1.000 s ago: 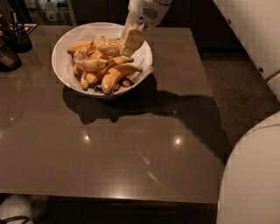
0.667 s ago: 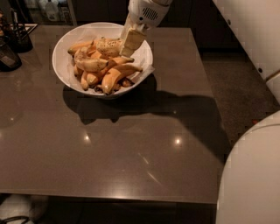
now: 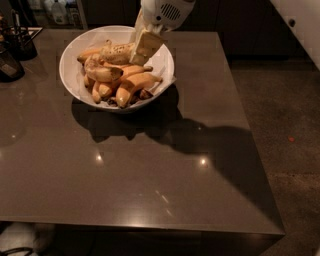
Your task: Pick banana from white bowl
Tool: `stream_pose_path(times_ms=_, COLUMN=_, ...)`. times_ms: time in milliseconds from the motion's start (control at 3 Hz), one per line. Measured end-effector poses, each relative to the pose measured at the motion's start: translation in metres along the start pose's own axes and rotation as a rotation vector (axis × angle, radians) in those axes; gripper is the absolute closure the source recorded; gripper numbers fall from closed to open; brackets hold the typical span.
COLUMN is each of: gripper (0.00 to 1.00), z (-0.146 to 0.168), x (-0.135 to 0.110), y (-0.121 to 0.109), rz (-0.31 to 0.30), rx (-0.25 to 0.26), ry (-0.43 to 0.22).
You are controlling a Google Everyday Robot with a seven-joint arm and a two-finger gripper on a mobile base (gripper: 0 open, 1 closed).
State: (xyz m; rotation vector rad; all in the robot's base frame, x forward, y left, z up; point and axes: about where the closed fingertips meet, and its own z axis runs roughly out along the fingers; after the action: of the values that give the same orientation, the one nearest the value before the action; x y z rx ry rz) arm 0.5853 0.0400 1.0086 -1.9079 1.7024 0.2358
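Note:
The white bowl stands at the far left part of the dark table, lined with white paper. It holds several bananas. The speckled pale-yellow banana lies across the top of the pile at the back. Smoother orange-yellow bananas lie in front of it. My gripper reaches down from the white arm into the bowl's back right part, at the right end of the speckled banana. The gripper hides that end of the banana.
The bowl sits on a dark grey table whose front edge is near the bottom and whose right edge borders the floor. Dark containers stand at the table's far left. My white body shows at the top right.

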Motion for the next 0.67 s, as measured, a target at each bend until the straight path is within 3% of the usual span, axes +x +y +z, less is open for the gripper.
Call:
stream_pose_path(times_ms=333, gripper=1.00, z=-0.0096, x=-0.0012, y=0.0274, rz=-0.016, rx=-0.011, ry=-0.090)
stream_pose_path(times_ms=667, gripper=1.00, z=-0.0125, x=0.0014, y=0.0269, rz=-0.006, rx=-0.013, ry=-0.087)
